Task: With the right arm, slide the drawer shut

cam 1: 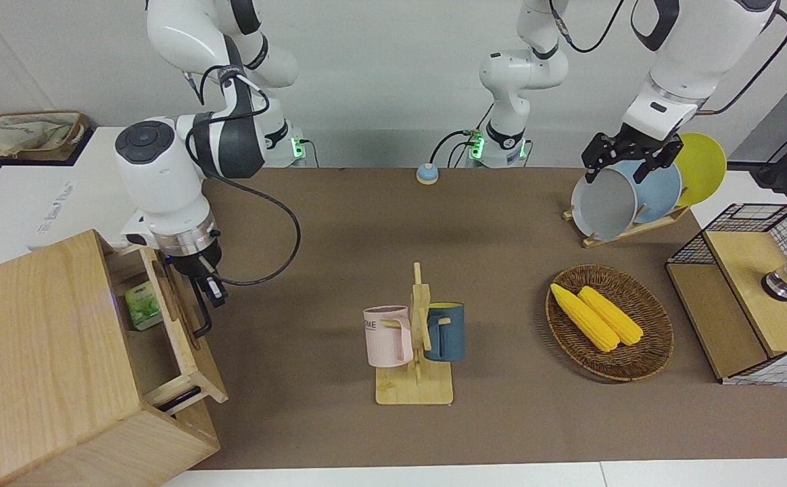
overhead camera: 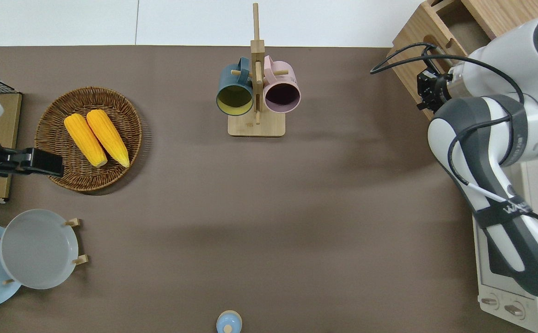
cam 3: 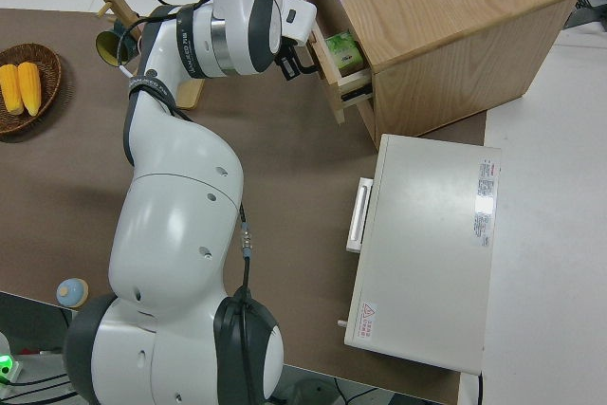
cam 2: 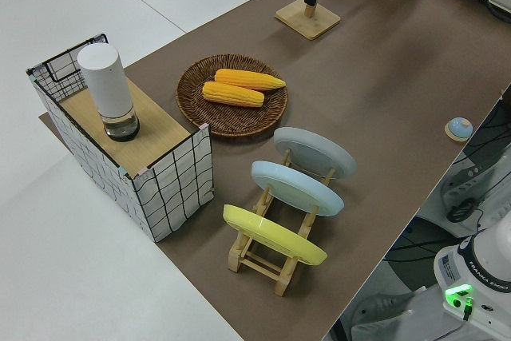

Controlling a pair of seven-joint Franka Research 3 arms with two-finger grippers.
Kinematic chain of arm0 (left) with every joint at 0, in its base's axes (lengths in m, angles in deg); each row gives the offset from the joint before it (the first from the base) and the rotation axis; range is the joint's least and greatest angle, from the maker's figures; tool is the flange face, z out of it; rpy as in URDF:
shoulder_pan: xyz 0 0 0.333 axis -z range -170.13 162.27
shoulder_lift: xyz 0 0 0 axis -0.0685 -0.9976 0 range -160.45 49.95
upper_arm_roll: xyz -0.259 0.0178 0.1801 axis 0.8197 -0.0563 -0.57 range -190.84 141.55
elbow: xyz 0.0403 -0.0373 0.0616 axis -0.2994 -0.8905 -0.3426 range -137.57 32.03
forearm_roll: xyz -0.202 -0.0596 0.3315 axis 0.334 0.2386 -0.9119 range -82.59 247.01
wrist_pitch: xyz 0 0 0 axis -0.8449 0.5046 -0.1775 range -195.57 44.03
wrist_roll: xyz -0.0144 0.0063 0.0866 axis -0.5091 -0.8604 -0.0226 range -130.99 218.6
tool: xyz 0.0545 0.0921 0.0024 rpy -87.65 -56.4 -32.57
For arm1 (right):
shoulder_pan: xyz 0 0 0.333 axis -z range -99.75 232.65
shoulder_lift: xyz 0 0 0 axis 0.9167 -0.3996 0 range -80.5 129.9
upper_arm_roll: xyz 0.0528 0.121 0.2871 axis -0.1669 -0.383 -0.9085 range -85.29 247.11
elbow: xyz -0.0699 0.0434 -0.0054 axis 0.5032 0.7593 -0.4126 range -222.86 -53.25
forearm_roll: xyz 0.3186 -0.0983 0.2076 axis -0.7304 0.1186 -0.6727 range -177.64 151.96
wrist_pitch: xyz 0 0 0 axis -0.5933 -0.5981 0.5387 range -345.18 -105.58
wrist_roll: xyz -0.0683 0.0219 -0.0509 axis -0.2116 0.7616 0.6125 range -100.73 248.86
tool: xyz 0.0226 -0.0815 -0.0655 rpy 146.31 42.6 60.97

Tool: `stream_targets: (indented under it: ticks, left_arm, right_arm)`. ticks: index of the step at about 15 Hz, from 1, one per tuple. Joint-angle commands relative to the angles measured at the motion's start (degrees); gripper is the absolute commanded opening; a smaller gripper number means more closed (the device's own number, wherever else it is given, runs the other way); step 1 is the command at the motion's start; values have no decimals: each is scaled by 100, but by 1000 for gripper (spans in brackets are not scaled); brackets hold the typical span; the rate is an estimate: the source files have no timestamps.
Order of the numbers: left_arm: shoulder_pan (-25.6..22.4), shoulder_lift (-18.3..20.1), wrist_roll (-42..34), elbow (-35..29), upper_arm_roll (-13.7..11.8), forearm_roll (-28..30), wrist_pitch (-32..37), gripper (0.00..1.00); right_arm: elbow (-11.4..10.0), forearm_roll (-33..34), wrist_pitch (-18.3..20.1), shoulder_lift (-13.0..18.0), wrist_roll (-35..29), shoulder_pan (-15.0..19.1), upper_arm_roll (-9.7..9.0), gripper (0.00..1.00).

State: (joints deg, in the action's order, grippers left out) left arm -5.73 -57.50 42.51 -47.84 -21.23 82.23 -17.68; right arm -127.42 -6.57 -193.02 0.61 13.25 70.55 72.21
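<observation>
Right gripper (cam 1: pixel 207 294) at the front of the drawer (cam 1: pixel 176 318), by its black loop handle (cam 1: pixel 201 316); its fingers are pressed together. The drawer projects partway from the light-wood cabinet (cam 1: pixel 42 358) at the right arm's end of the table (cam 1: pixel 339 230), and I see a green packet (cam 1: pixel 142 308) inside it. The left arm is parked

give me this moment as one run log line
right gripper: at handle of drawer, pushing | drawer: partly open, green packet inside | left arm: parked
</observation>
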Motion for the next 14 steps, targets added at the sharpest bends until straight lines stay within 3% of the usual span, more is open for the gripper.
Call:
stream_targets:
  ticks: [1,8,14]
  left_arm:
    - [-22,-65,-56,140,37,-98,113,993]
    - [-22,-65,-56,149,37,-98,113,993]
    - [-22,-65,-56,149,37,-98,113,993]
  right_arm:
    - [141,-126,-118,-105,456,232,-105,0]
    - [149,-302,-346,-158,790,592,-114,0]
    - [158,-302,-373,-193,861,672,-114,0]
